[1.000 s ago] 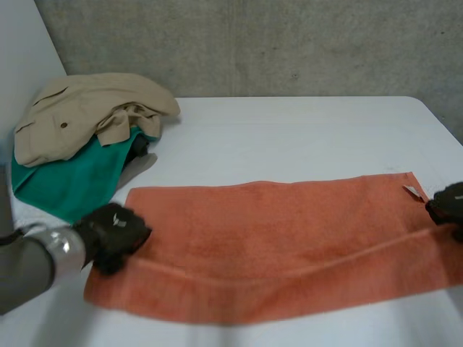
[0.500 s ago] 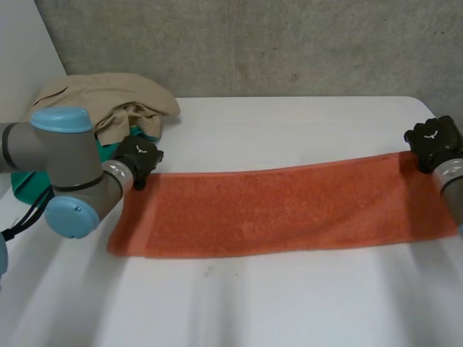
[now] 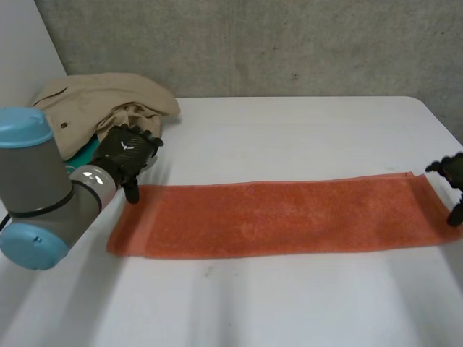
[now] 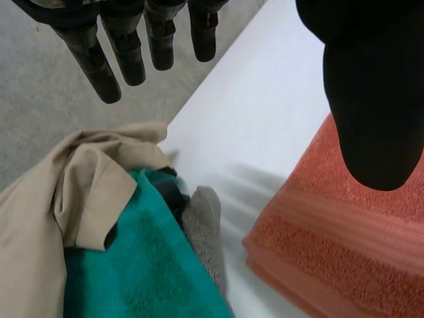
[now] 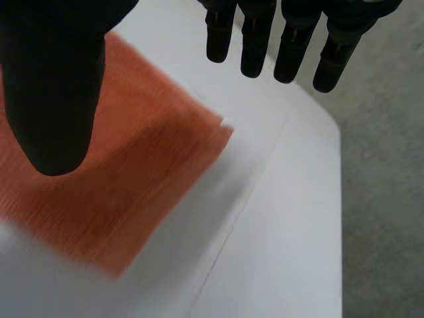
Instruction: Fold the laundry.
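An orange towel (image 3: 278,217) lies folded in half lengthwise as a long strip across the white table (image 3: 289,130). My left hand (image 3: 126,152) hovers open just above the towel's far left corner (image 4: 318,245), fingers (image 4: 126,53) straight and thumb spread, holding nothing. My right hand (image 3: 454,177) is open at the towel's right end, by its far corner (image 5: 199,132), with straight fingers (image 5: 291,46) and nothing between them and the thumb.
A pile of laundry sits at the table's far left: a beige garment (image 3: 87,108) over a green cloth (image 4: 139,265), with a grey piece (image 4: 202,225) beside it. The table's right edge (image 5: 331,218) runs close by my right hand.
Both hands carried the towel's near edge over to the far edge, folding it into a strip. They have now let go and opened, and the left has lifted slightly off its corner.
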Action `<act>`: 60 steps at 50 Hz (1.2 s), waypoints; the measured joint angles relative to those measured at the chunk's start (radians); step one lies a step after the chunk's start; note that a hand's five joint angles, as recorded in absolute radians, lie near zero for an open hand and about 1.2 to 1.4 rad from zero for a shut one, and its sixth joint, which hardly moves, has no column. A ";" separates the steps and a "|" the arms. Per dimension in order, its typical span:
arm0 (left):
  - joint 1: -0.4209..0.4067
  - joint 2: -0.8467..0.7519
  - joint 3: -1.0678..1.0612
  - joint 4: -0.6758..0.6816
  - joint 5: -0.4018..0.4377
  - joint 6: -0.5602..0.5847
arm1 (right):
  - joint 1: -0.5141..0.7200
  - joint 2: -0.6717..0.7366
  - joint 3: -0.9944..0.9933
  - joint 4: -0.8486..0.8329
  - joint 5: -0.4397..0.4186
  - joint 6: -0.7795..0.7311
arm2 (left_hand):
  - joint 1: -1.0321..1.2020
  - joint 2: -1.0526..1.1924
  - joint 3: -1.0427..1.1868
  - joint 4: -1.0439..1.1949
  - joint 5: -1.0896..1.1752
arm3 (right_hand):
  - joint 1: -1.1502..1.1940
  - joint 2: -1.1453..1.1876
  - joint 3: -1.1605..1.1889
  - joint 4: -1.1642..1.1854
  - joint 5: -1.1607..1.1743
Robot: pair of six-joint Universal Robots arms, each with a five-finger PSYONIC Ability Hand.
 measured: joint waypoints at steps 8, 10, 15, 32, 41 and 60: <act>-0.001 0.020 -0.056 0.061 0.032 -0.046 | -0.057 0.111 0.040 -0.110 -0.029 -0.025 | 0.000 0.000 0.000 0.000 0.000 | 0.432 0.423 0.417 0.414 0.406; -0.004 0.020 -0.057 0.061 0.030 -0.057 | -0.061 0.133 0.035 -0.135 -0.027 -0.017 | 0.000 0.000 0.000 0.000 0.000 | 0.688 0.681 0.664 0.660 0.637; -0.010 0.030 -0.058 0.048 0.024 -0.085 | -0.085 0.144 0.024 -0.240 0.044 0.034 | 0.000 0.000 0.000 0.000 0.000 | 0.813 0.867 0.872 0.875 0.809; 0.022 0.139 -0.126 0.037 0.044 -0.113 | -0.015 0.055 -0.072 -0.310 0.154 -0.126 | 0.000 0.000 0.000 0.000 0.000 | 0.813 0.867 0.875 0.881 0.831; 0.022 0.170 -0.170 0.036 0.047 -0.134 | 0.463 -0.118 0.126 -0.537 -0.118 -0.112 | 0.000 0.000 0.000 0.000 0.000 | 0.813 0.867 0.875 0.882 0.836; -0.006 0.183 -0.214 0.042 0.058 -0.147 | 0.863 -0.039 0.199 -0.483 0.074 0.011 | 0.000 0.000 0.000 0.000 0.000 | -0.080 -0.103 -0.106 -0.105 -0.103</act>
